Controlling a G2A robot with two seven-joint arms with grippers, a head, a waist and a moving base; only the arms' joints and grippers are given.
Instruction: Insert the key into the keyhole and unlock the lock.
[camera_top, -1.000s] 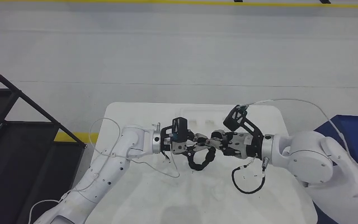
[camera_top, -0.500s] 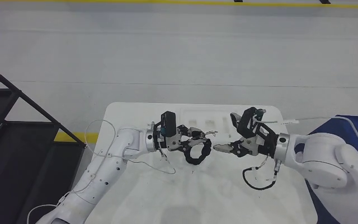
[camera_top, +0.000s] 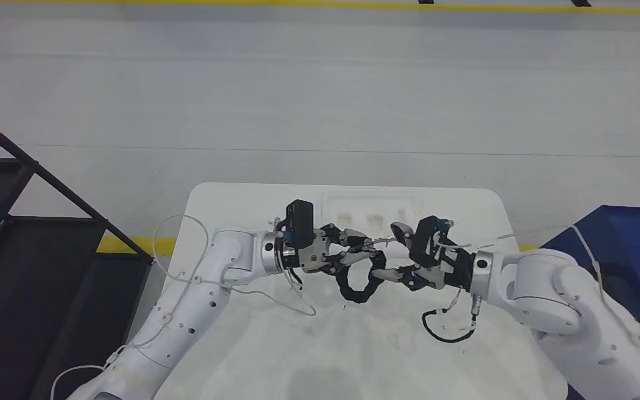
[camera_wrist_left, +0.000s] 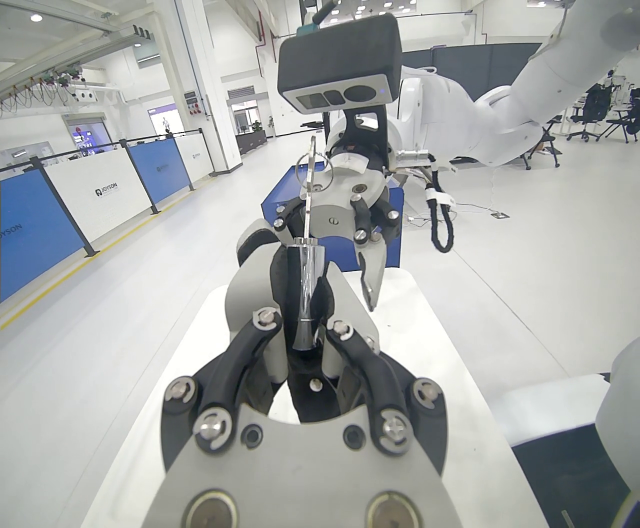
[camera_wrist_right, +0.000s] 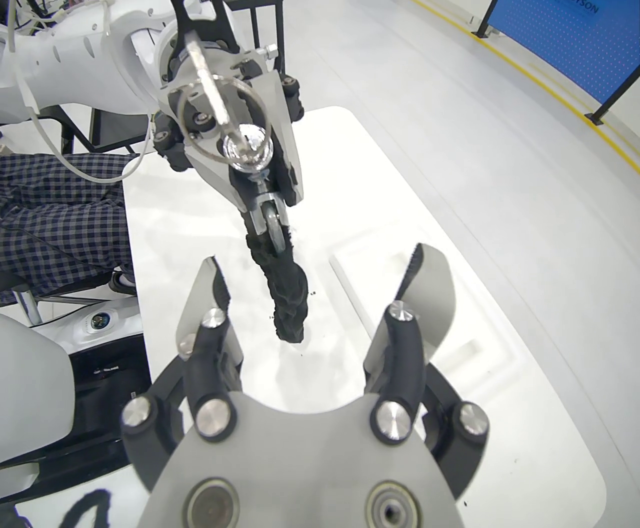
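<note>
At the left of the white table (camera_top: 330, 350), the left gripper (camera_wrist_left: 300, 280) was held above the surface. Its fingers (camera_wrist_left: 250, 300) pinched the chrome barrel of the lock (camera_wrist_right: 248, 142) from both sides. The lock's black cable (camera_top: 360, 285) drooped from the barrel in a loop toward the tabletop. Whether its end touched the table could not be told.

The key (camera_wrist_left: 308, 215) sat in the keyhole at the barrel's free end. Its blade was seated in the chrome and its head stuck out toward the other arm. A wire key ring (camera_wrist_right: 225, 117) hung through the head.

Beyond the two grippers, near the table's far edge, lay a shallow white tray (camera_top: 365, 213) with small recesses.

To the right, the right gripper (camera_wrist_right: 316, 260) faced the keyed end of the lock from close by, above the table. Its fingers (camera_wrist_right: 430, 280) were spread wide and clasped nothing. In the right wrist view, the key, ring and barrel sat ahead of the spread fingers, and the cable trailed down toward the gap between them.
</note>
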